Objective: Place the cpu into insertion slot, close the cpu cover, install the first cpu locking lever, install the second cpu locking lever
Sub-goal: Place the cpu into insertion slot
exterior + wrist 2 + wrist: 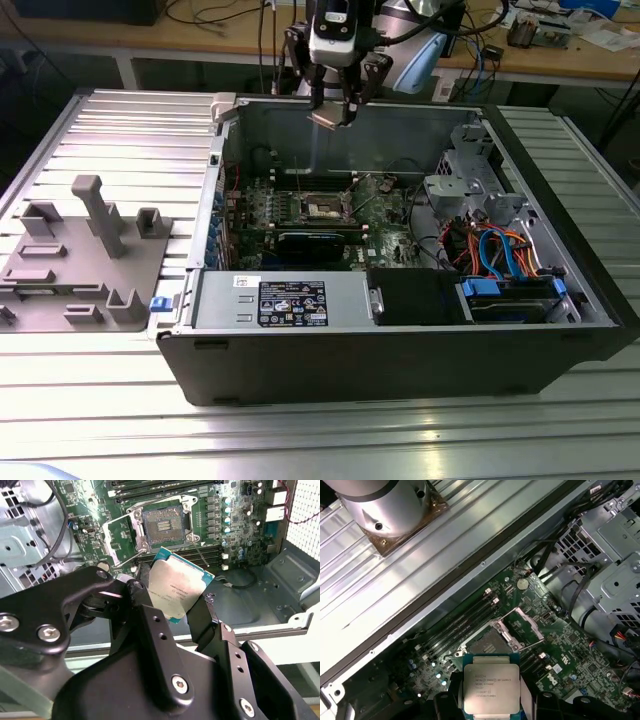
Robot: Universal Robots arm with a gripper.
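Note:
My gripper (335,108) is shut on the cpu (328,118), a pale silvery square chip, and hangs above the far wall of the open computer case (400,350). In both wrist views the cpu (177,587) (491,685) sits clamped by its edges between the black fingers (142,605). Below it on the green motherboard lies the insertion slot (322,207) (164,524) (487,642), uncovered and with nothing in it. The cpu cover (524,624) (120,540) stands swung up beside the slot. Thin locking levers (131,558) stick out loose at the slot's sides.
A black heatsink bar (315,242) lies just in front of the slot. The power supply (280,300) and a drive cage with blue and orange cables (500,250) fill the case's near side. A grey fixture plate (90,250) sits at the exterior view's left.

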